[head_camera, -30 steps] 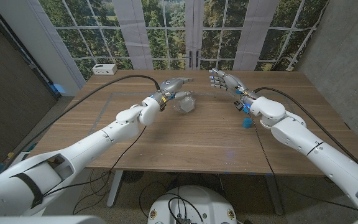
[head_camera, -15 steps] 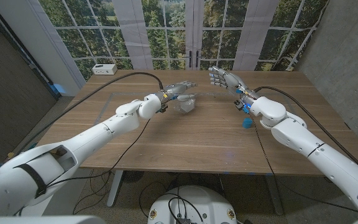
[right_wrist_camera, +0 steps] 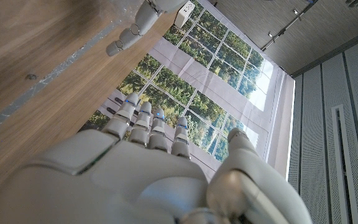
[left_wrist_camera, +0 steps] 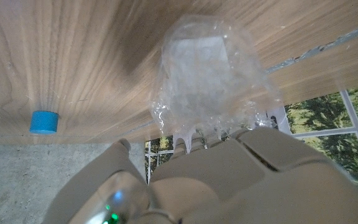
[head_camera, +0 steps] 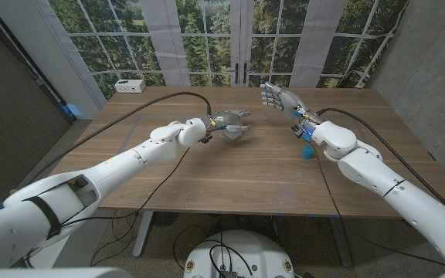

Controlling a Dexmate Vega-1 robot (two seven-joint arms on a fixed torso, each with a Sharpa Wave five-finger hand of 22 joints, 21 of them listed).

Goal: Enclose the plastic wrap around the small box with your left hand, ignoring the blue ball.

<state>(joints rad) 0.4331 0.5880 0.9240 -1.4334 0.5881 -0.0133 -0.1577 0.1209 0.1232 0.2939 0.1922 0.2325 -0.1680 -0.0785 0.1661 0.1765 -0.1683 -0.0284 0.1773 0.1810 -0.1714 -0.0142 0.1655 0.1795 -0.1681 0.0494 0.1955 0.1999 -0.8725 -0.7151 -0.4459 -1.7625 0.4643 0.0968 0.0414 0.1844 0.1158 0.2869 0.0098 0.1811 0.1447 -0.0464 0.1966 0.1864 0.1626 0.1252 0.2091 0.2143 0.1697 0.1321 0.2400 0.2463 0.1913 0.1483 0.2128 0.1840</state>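
Sitting near the table's far middle, the box is draped in clear wrap. The left hand is on the wrap, its fingers reaching into the film at the box's near side. Well to the right of the box, the right hand is raised with fingers apart, holding nothing. A blue ball lies below that arm.

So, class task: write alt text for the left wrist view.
The left hand reaches its fingers onto a small box bundled in clear plastic wrap on the wooden table. A small blue object sits apart on the wood.
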